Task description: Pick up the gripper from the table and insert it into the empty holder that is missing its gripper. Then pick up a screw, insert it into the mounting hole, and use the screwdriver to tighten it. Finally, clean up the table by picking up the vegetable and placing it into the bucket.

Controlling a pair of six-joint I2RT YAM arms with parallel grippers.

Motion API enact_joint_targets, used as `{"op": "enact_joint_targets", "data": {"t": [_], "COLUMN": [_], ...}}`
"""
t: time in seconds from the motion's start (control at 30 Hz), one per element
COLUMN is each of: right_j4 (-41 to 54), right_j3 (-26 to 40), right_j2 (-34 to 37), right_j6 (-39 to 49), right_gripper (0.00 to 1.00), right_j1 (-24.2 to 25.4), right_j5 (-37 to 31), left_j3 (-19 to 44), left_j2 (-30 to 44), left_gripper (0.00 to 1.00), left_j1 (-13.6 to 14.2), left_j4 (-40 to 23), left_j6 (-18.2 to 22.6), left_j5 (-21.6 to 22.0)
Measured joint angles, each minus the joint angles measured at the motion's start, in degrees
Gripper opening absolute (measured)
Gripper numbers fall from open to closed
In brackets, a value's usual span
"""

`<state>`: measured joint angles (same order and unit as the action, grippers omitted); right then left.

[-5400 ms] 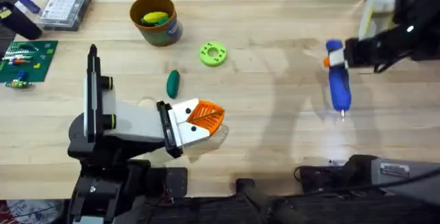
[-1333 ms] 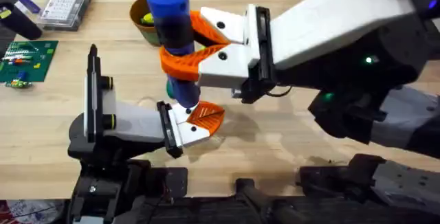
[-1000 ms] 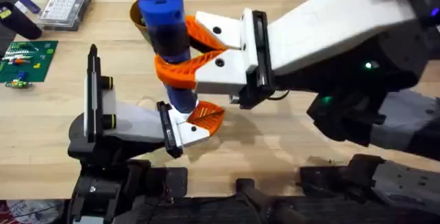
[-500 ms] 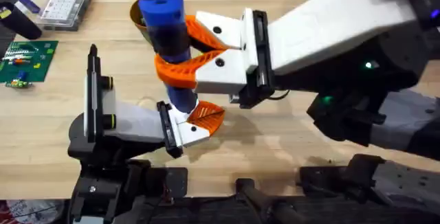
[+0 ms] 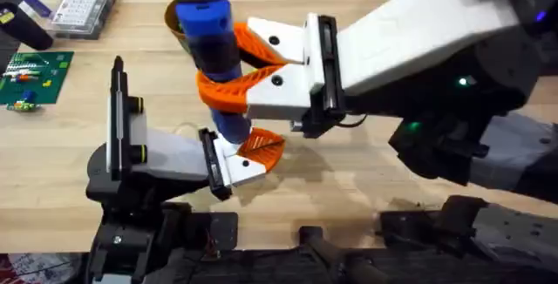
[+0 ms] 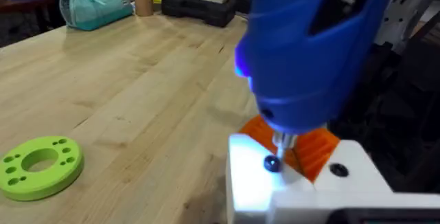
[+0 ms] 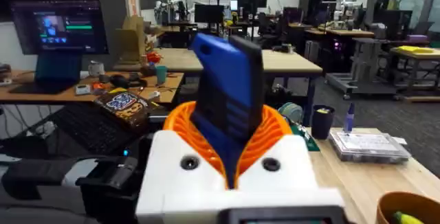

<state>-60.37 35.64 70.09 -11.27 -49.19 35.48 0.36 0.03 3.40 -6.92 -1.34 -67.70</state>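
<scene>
Pale wooden surface (image 5: 366, 179) carries the whole job. Right arm's orange ribbed jaws (image 5: 228, 68) are clamped around the thick blue cylindrical electric screwdriver (image 5: 209, 44), held upright. Its thin metal bit (image 6: 282, 142) stands on a dark screw (image 6: 272, 163) in the left gripper's white finger with the orange ribbed pad.

Left jaws: shut.

By my reading, the tightening step is in hand. Next the bit must stay square on the screw head while it drives, then lift straight off.

Behind the screwdriver sits the round yellow-brown bucket (image 5: 177, 23). A bright green ring-shaped disc (image 6: 40, 165) lies on the surface nearby.
</scene>
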Motion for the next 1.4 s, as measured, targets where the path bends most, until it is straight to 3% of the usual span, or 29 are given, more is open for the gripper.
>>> {"op": "enact_joint_targets", "data": {"t": [1.4], "right_j4": [-5.63], "right_j3": [1.32], "right_j2": [2.9], "right_j6": [-0.77], "right_gripper": [0.027], "right_j1": [0.0], "right_j5": [-0.24], "left_j3": [0.0], "left_j2": [0.0], "left_gripper": [0.01], "left_j1": [0.0], "left_j4": [0.0], "left_j6": [-0.18], "left_j5": [0.0]}}
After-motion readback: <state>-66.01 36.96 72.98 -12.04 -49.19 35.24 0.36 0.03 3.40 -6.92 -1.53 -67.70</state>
